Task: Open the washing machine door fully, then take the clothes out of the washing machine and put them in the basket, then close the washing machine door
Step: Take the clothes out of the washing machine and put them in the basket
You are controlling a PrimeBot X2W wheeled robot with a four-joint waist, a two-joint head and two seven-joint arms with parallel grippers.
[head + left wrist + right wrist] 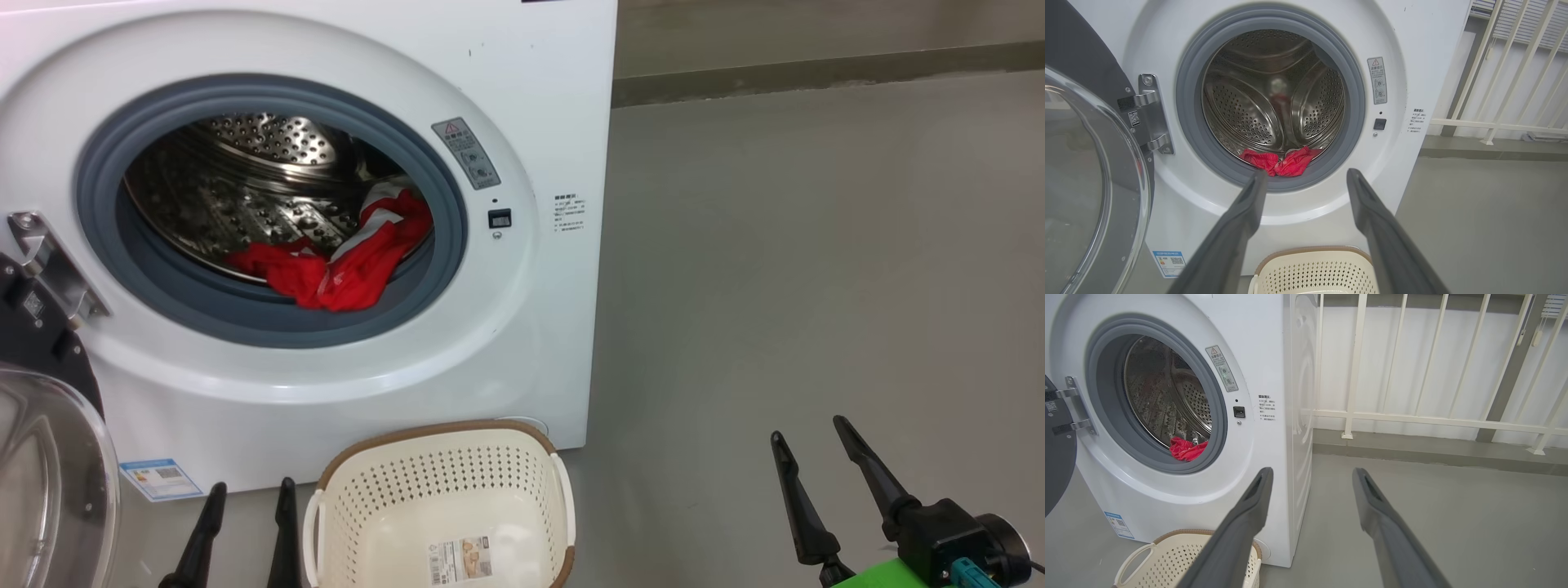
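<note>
The white washing machine (pixel 539 98) stands with its round door (pixel 49 457) swung open to the left, glass bowl facing me. Red clothes (pixel 343 261) with white panels lie at the front of the steel drum, over the grey ring's lower right; they also show in the wrist views (pixel 1282 161) (pixel 1186 449). The cream basket (pixel 445 506) sits empty on the floor right before the machine. My left gripper (pixel 249 490) is open at the basket's left, well short of the drum (pixel 1306 177). My right gripper (pixel 808 433) is open over bare floor to the right (pixel 1312 475).
The door's metal hinge (pixel 49 261) sticks out at the machine's left. A grey floor (pixel 816 245) spreads to the right of the machine. Behind it runs a low kerb with a white railing (pixel 1412 416). A blue label (pixel 159 478) sits low on the machine's front.
</note>
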